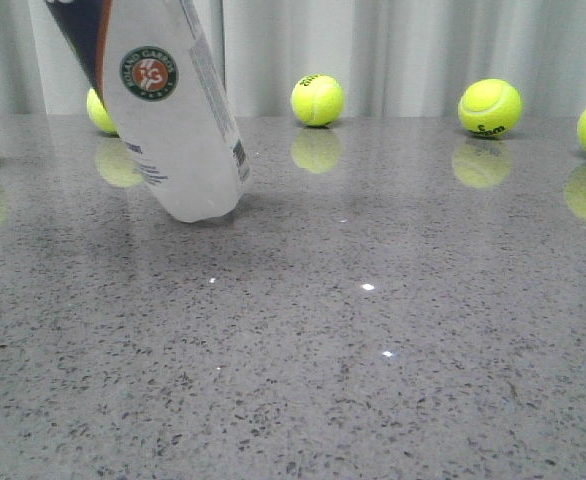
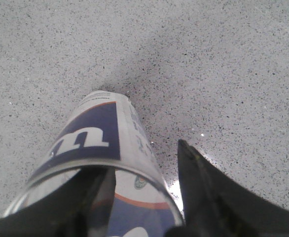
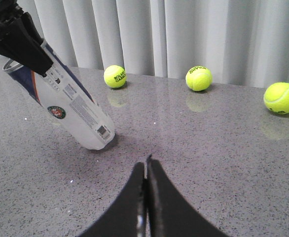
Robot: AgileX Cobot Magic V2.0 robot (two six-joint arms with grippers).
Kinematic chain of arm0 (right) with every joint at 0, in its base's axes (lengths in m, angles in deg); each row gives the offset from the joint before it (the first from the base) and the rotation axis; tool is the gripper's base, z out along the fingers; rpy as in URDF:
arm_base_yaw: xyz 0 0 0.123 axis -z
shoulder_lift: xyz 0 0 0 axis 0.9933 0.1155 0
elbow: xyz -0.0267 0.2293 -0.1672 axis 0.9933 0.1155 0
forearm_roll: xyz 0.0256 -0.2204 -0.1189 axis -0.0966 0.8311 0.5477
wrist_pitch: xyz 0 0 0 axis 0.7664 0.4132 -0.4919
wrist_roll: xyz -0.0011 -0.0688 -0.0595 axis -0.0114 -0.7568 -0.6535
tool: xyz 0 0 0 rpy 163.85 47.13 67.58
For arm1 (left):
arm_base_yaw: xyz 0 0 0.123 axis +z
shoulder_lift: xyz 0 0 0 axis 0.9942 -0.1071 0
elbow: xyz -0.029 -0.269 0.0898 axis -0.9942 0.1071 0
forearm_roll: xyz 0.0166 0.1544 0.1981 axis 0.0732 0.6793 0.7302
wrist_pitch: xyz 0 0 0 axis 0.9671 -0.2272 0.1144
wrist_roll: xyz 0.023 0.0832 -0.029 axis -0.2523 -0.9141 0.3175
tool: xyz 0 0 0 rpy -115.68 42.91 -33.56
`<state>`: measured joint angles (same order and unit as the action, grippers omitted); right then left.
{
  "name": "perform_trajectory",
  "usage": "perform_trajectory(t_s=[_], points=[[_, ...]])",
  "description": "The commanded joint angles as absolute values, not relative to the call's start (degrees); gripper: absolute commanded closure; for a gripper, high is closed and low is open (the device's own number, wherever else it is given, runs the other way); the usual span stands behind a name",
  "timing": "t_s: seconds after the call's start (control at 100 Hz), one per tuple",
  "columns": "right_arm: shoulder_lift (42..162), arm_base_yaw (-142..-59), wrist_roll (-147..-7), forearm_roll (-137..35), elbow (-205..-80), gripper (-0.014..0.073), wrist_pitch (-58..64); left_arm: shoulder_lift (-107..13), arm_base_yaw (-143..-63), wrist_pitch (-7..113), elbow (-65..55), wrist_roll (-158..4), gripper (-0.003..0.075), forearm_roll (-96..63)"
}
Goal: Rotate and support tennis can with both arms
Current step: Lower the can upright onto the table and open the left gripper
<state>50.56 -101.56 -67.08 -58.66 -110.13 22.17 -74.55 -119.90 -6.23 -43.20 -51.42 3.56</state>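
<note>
— Is it bright?
— Yes. The shiny tabletop (image 1: 393,330) mirrors the yellow balls (image 1: 317,99) and has tiny white glints.
— Any shadows?
— A soft one beside the tennis can (image 1: 173,120). Nearby claw fingers (image 2: 208,197) look blurry.

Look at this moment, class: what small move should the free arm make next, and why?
Probably the right hand should open and ease toward the tennis can's lower end. The can is tilted, only its bottom edge on the table, and the left hand alone loosely straddles the rim of its open top. The right hand is shut, apart from the can, so it gives no support yet.
</note>
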Motion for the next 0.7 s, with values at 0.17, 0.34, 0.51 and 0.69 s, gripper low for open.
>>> perform_trajectory(t_s=[0.17,0.34,0.51,0.69], points=[[51.32,-101.24,-67.59,-58.79,-111.48,0.0655,18.08,-73.26,-118.74,3.11,-45.05,-51.47,0.041,3.04],[51.32,-101.24,-67.59,-58.79,-111.48,0.0655,18.08,-75.61,-117.08,7.31,-45.05,-51.47,0.041,1.7],[51.32,-101.24,-67.59,-58.79,-111.48,0.0655,18.08,-78.0,-117.08,10.22,-45.1,-51.47,0.041,0.58],[51.32,-101.24,-67.59,-58.79,-111.48,0.0655,18.08,-78.36,-117.08,11.49,-45.1,-51.47,0.041,-0.27]])
